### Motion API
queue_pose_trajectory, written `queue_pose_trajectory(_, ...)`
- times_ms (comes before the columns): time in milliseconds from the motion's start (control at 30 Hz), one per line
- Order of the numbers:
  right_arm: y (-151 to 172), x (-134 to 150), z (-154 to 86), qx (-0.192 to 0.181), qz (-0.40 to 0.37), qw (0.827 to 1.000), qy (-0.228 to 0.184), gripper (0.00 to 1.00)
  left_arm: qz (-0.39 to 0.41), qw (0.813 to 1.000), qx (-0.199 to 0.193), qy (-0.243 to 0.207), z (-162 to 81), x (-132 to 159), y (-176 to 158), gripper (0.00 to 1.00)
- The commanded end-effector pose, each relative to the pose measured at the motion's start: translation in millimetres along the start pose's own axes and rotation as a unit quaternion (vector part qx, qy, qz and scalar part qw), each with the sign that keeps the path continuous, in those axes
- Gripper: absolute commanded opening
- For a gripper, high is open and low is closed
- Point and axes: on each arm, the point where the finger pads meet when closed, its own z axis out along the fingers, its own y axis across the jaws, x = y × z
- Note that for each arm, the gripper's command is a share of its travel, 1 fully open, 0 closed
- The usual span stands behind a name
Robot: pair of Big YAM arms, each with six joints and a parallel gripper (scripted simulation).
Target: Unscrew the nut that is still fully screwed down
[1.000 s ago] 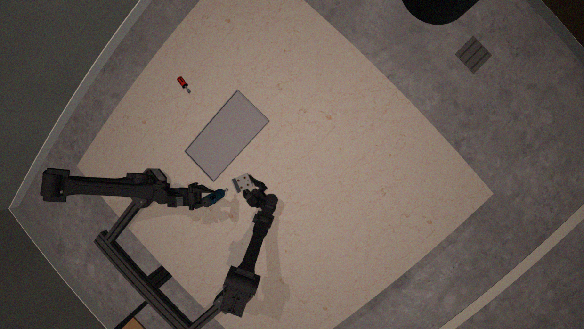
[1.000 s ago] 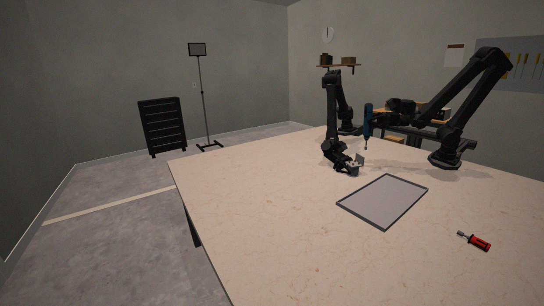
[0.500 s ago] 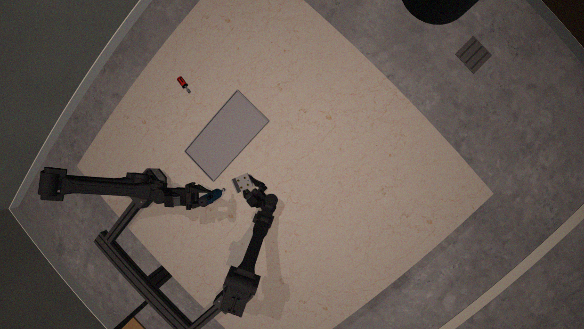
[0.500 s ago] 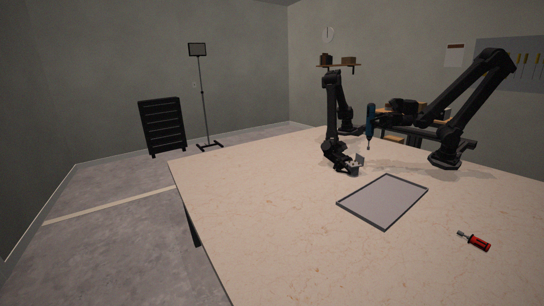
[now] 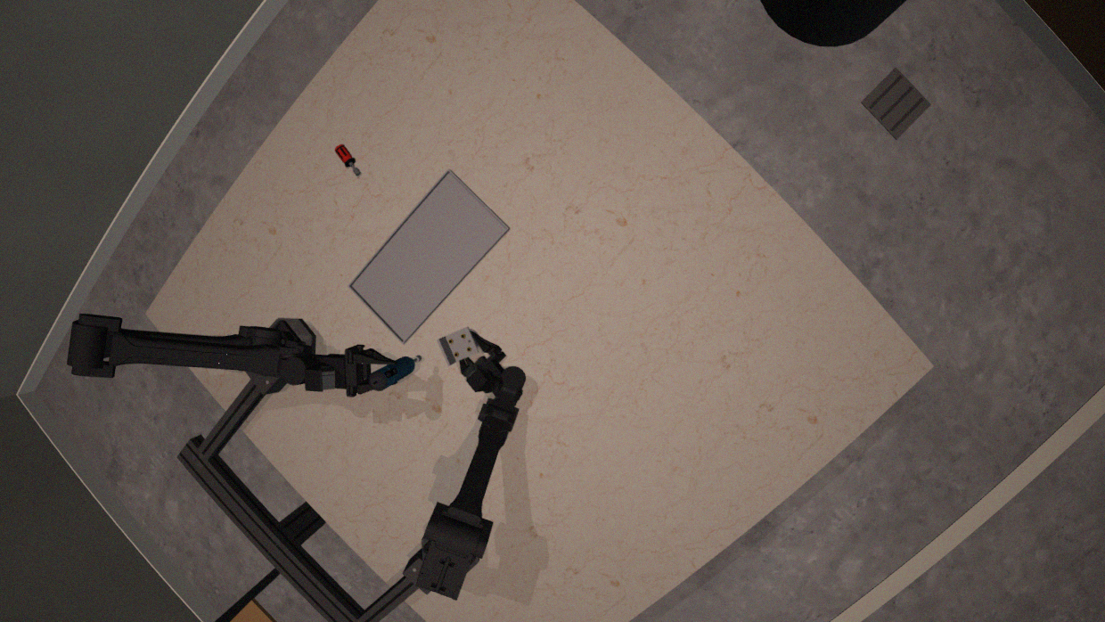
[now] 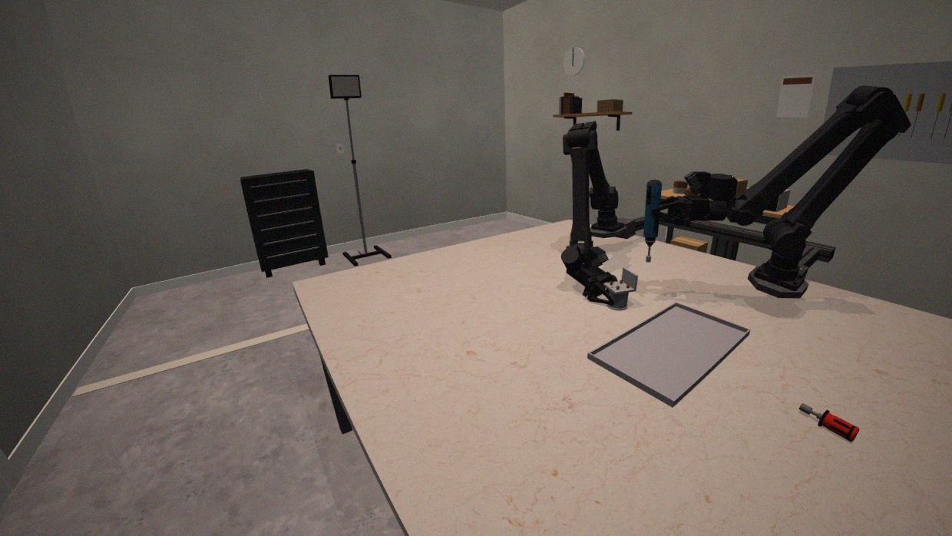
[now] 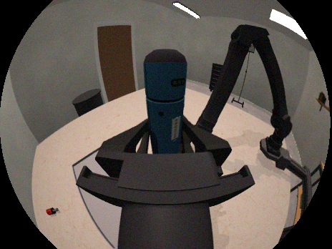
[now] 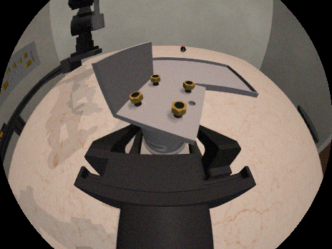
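Note:
The joint module (image 6: 626,293) (image 8: 162,143) stands upright on the table with its grey L-shaped bracket (image 8: 157,109) on top. Several brass nuts sit on studs on the bracket, among them one (image 8: 136,97) at the left and one (image 8: 178,106) at the front; I cannot tell which sits lowest. My right gripper (image 5: 473,356) (image 6: 607,290) (image 8: 164,122) is shut on the module's body below the bracket. My left gripper (image 5: 382,372) (image 6: 656,214) (image 7: 164,122) is shut on the blue nut driver (image 5: 396,371) (image 6: 651,203) (image 7: 164,104), held upright in the air beside the module, its tip clear of the nuts.
A flat grey tray (image 5: 432,255) (image 6: 669,349) (image 8: 215,76) lies just beyond the module. A red-handled screwdriver (image 5: 345,157) (image 6: 836,423) (image 7: 52,211) lies far off past the tray. The arms' bases and frame stand at the table's edge.

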Motion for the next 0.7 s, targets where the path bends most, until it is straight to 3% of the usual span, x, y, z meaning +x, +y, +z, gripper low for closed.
queue_pose_trajectory(0, -6.4, -7.8, 1.6, 0.004, -0.011, 1.0, -0.006, 0.59, 0.005, 1.0, 0.004, -0.024, -6.1, -18.1, -3.1, 0.42)
queue_pose_trajectory(167, -6.4, -7.8, 1.6, 0.004, -0.011, 1.0, -0.006, 0.59, 0.006, 1.0, 0.004, -0.021, -12.2, -16.7, -3.1, 0.42)
queue_pose_trajectory(267, -6.4, -7.8, 1.6, 0.004, -0.011, 1.0, -0.006, 0.59, 0.002, 0.999, 0.001, -0.047, -5.4, -36.9, -1.5, 0.42)
queue_pose_trajectory(467, -6.4, -7.8, 1.6, 0.004, -0.011, 1.0, -0.006, 0.59, 0.005, 1.0, 0.004, -0.024, -13.9, -17.9, -3.1, 0.42)
queue_pose_trajectory(567, -6.4, -7.8, 1.6, 0.004, -0.011, 1.0, -0.006, 0.59, 0.004, 0.999, 0.003, -0.035, -11.0, -27.4, -2.3, 0.42)
queue_pose_trajectory(667, -6.4, -7.8, 1.6, 0.004, -0.011, 1.0, -0.006, 0.59, 0.005, 1.0, 0.004, -0.025, -16.4, -18.4, -2.9, 0.42)
